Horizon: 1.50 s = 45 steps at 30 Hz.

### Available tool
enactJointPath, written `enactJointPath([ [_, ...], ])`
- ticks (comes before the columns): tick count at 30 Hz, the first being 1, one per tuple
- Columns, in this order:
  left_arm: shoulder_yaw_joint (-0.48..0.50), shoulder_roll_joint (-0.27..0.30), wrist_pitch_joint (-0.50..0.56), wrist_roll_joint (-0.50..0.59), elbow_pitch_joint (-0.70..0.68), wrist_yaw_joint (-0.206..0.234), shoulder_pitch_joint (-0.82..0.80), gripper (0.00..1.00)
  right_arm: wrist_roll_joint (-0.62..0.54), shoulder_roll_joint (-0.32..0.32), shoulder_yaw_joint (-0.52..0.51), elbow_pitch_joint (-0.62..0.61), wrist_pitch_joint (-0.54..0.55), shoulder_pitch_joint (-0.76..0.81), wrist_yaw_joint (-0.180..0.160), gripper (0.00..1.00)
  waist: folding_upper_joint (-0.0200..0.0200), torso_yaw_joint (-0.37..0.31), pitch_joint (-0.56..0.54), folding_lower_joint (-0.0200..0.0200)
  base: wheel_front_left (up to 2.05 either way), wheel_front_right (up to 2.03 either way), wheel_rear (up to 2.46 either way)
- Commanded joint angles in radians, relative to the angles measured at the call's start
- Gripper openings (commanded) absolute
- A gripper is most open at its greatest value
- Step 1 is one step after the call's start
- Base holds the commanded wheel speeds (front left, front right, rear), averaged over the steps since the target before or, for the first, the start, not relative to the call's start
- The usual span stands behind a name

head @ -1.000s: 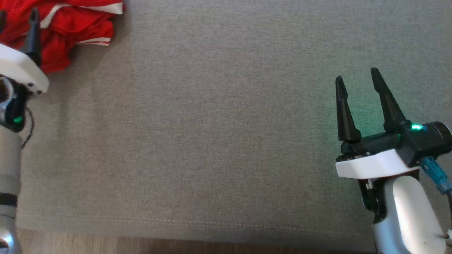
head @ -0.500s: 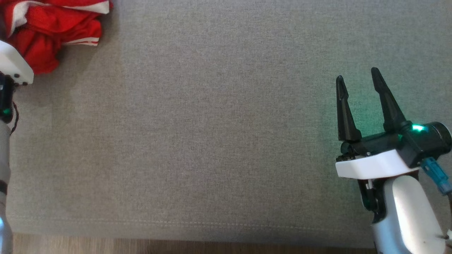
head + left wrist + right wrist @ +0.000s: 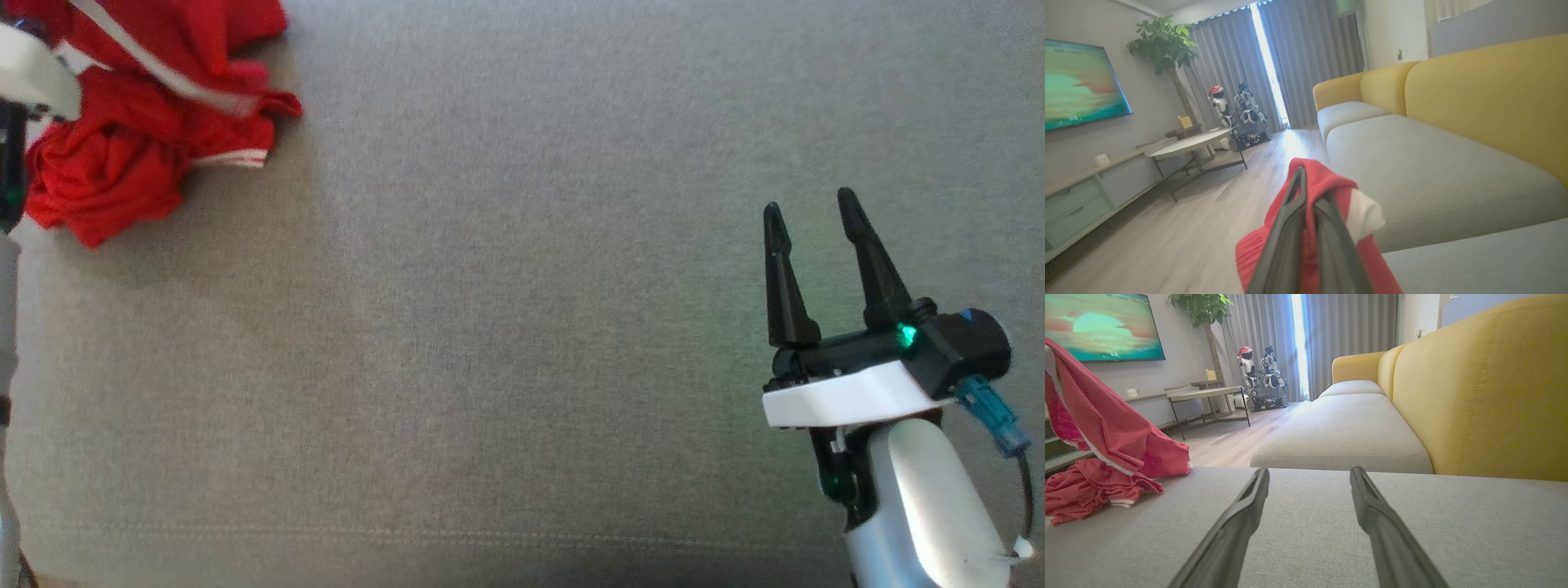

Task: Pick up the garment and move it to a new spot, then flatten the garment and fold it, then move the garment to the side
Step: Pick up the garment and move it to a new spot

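The garment (image 3: 147, 122) is red with white stripes and lies bunched at the far left of the grey sofa cushion (image 3: 522, 327). In the left wrist view my left gripper (image 3: 1308, 192) is shut on a fold of the garment (image 3: 1331, 183), red and white cloth bulging around the fingers. Its white wrist housing (image 3: 33, 77) sits at the left edge above the heap. In the right wrist view part of the garment (image 3: 1098, 428) hangs stretched upward while the rest rests on the cushion. My right gripper (image 3: 808, 202) hovers open over bare cushion at the lower right, its fingers (image 3: 1241, 514) empty.
A yellow sofa backrest (image 3: 1474, 388) runs along the right side of the cushion. The cushion's front seam (image 3: 490, 535) is near the head view's bottom. Beyond the sofa's left end are wooden floor (image 3: 1180, 245), a coffee table (image 3: 1192, 141) and a wall screen (image 3: 1081, 81).
My left gripper has shut on the garment and pulled part of it up off the heap. The head view has shifted a little. The right gripper stays open in place.
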Motion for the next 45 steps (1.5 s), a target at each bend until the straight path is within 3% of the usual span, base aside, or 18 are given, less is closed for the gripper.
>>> enactJointPath([
  [1, 0.017, 0.059, -0.011, 0.01, -0.062, 0.003, -0.02, 0.0, 0.013, -0.003, 0.027, -0.022, -0.014, -0.004, 0.008, 1.0, 0.0, -0.019, -0.045, 0.0, 0.0, 0.0, 0.0],
  [9, -0.059, 0.033, 0.102, 0.02, -0.266, -0.013, 0.019, 0.0, 0.075, -0.003, 0.05, 0.017, -0.031, 0.012, 0.008, 1.0, 0.0, -0.088, -0.123, 0.0, 0.0, 0.0, 0.0],
  [15, -0.128, -0.018, 0.221, 0.011, -0.416, -0.019, 0.044, 0.0, 0.115, -0.003, 0.066, 0.014, -0.034, 0.009, 0.008, 1.0, 0.0, -0.175, -0.143, 0.0, 0.0, 0.0, 0.0],
  [22, -0.229, -0.149, 0.304, 0.004, -0.542, -0.006, 0.039, 0.0, 0.143, -0.003, 0.052, -0.004, -0.034, 0.015, 0.008, 1.0, 0.0, -0.277, -0.143, 0.0, 0.0, 0.0, 0.0],
  [29, -0.28, -0.279, 0.324, -0.021, -0.611, 0.04, 0.04, 0.0, 0.145, -0.003, 0.035, -0.014, -0.034, 0.02, 0.008, 1.0, 0.0, -0.329, -0.138, 0.0, 0.0, 0.0, 0.0],
  [35, -0.269, -0.239, 0.345, -0.019, -0.503, 0.067, 0.093, 0.0, 0.148, -0.003, 0.038, -0.029, -0.034, 0.012, 0.008, 1.0, 0.0, -0.339, -0.105, 0.0, 0.0, 0.0, 0.0],
  [40, -0.281, -0.171, 0.356, -0.01, -0.342, 0.042, 0.139, 0.0, 0.147, -0.003, 0.048, -0.039, -0.034, -0.01, 0.008, 1.0, 0.0, -0.333, -0.06, 0.0, 0.0, 0.0, 0.0],
  [45, -0.29, -0.138, 0.34, -0.007, -0.217, 0.02, 0.145, 0.0, 0.146, -0.003, 0.056, -0.047, -0.034, -0.032, 0.008, 1.0, 0.0, -0.329, -0.024, 0.0, 0.0, 0.0, 0.0],
])
